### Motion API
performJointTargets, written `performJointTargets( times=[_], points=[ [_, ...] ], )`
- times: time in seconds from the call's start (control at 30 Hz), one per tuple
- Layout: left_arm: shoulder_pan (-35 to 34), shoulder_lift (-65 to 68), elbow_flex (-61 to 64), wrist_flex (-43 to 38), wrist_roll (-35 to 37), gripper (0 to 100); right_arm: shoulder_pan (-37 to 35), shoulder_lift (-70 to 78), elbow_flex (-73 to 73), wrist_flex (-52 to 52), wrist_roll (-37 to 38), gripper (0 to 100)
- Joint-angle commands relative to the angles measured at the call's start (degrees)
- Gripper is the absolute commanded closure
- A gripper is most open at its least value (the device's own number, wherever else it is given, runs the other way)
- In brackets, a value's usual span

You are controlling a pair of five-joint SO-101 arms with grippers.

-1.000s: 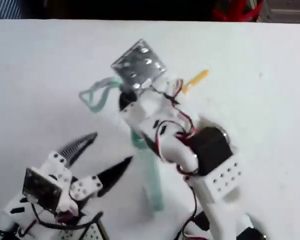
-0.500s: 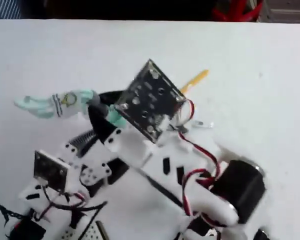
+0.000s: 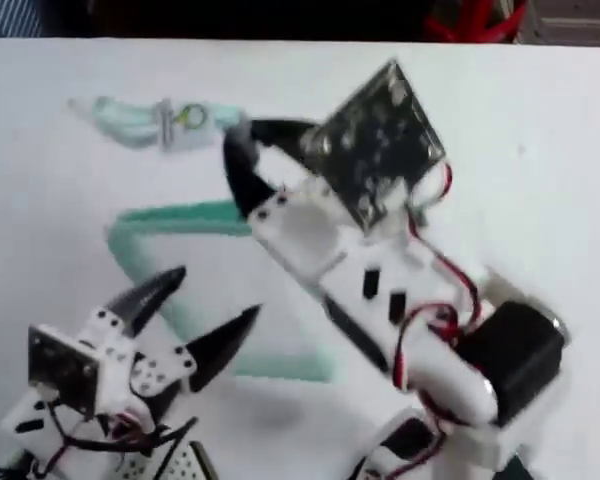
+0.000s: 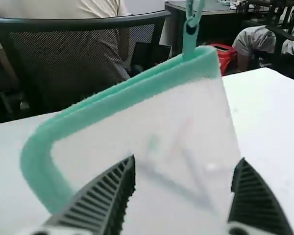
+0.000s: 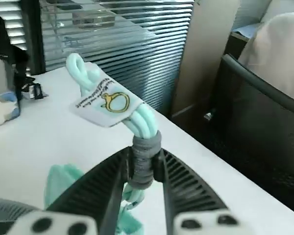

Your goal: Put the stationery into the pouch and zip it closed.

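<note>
Right gripper pinching grey collar of teal pull cord, upper centre in high view; cord's tag trailing to upper left. Left gripper spread wide, lower left, tips over clear teal-edged pouch at centre left.

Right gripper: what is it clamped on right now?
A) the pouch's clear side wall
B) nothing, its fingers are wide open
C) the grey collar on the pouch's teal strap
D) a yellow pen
C: in the right wrist view the right gripper is shut on the grey collar that binds the teal strap, whose looped end with a tag stands above the fingers.
</note>
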Motion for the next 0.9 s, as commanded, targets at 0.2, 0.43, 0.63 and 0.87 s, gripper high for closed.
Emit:
performJointTargets(
  times=[0.2, 0.43, 0.63, 0.87],
  points=[
    [-9.3, 0.2, -10.0, 7.8, -12.4, 69, 3.9, 7.4, -13.5, 6.1, 0.7, 98.0],
    [-9.3, 0.2, -8.4, 7.1, -28.7, 69, 0.0, 8.0, -20.2, 13.1, 5.3, 98.0],
    [-12.1, 0.5, -7.6, 1.8, -36.8, 69, -4.1, 5.7, -19.9, 14.5, 8.1, 98.0],
    [-16.9, 0.6, -6.4, 2.0, -44.9, 69, -14.5, 0.8, -12.7, 14.5, 10.6, 97.9]
  ],
)
